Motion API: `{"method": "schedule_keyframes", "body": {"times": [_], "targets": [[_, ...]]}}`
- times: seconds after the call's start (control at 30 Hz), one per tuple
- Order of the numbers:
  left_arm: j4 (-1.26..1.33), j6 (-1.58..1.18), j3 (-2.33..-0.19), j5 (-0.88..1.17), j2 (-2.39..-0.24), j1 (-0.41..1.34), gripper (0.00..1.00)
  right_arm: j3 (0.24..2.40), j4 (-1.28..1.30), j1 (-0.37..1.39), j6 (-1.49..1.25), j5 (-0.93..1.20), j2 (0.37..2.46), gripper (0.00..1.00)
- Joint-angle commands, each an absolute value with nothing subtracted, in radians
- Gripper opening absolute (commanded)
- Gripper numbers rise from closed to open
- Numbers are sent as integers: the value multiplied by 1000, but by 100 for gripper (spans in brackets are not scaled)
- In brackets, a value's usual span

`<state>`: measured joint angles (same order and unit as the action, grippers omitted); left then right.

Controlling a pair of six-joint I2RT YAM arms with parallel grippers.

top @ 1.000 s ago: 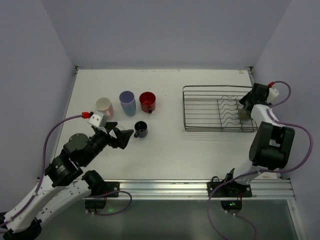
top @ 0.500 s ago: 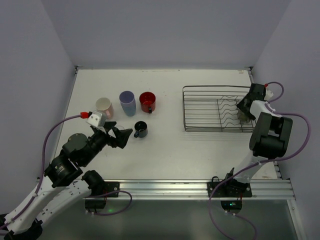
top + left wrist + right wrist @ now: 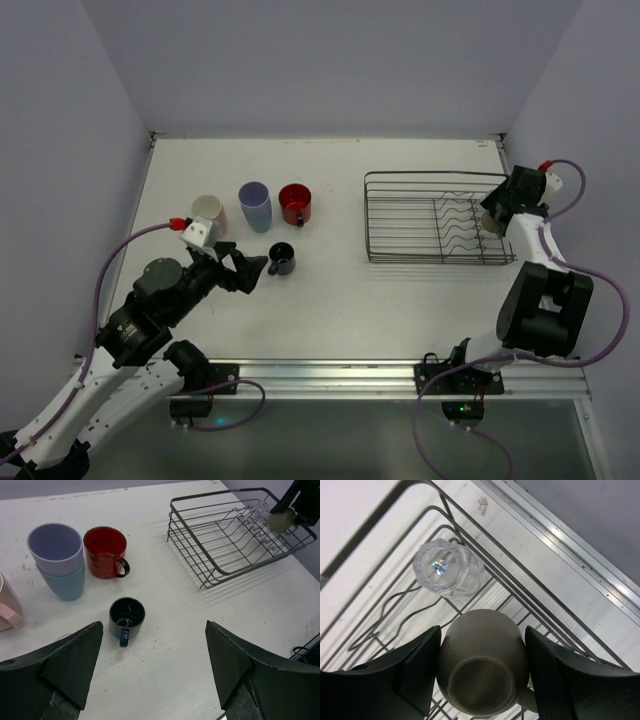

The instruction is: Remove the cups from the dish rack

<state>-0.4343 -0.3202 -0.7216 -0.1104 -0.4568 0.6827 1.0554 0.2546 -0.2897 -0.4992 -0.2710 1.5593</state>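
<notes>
The right jaws are clamped on both sides of an olive-grey ceramic mug (image 3: 482, 667) at the 3 o'clock end of the dark wire dish rack (image 3: 430, 258). A clear faceted glass (image 3: 447, 569) sits in the rack just at the mug's 11 o'clock. The left jaws hang wide open and empty above the white tabletop (image 3: 380, 300), with a small dark navy mug (image 3: 127, 616) at their 3 o'clock. At the tabletop's 10 o'clock stand a pink mug (image 3: 208, 212), a lavender tumbler (image 3: 55, 547) nested in a light blue tumbler (image 3: 65, 582), and a red mug (image 3: 105, 551).

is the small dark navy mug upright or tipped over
Upright: the small dark navy mug stands on its base on the white table, round mouth facing up.
</notes>
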Motion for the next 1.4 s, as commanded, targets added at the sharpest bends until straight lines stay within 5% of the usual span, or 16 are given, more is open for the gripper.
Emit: {"method": "schedule_keyframes", "body": {"times": [0.0, 0.4, 0.67, 1.0, 1.37], "targets": [[-403, -291, -716, -57, -477, 672, 88, 1025, 180, -291, -538, -241, 1442, 24], [-310, -357, -719, 110, -554, 670, 84, 795, -32, -258, -728, 181, 1112, 24], [-22, -540, -670, 388, -716, 672, 76, 617, -201, -16, -897, 382, 896, 24], [428, -733, -678, 462, -1058, 755, 70, 463, -532, 213, -1129, 598, 877, 24], [613, -798, -735, 437, -1200, 810, 64, 396, -799, 356, -1255, 661, 972, 24]]}}
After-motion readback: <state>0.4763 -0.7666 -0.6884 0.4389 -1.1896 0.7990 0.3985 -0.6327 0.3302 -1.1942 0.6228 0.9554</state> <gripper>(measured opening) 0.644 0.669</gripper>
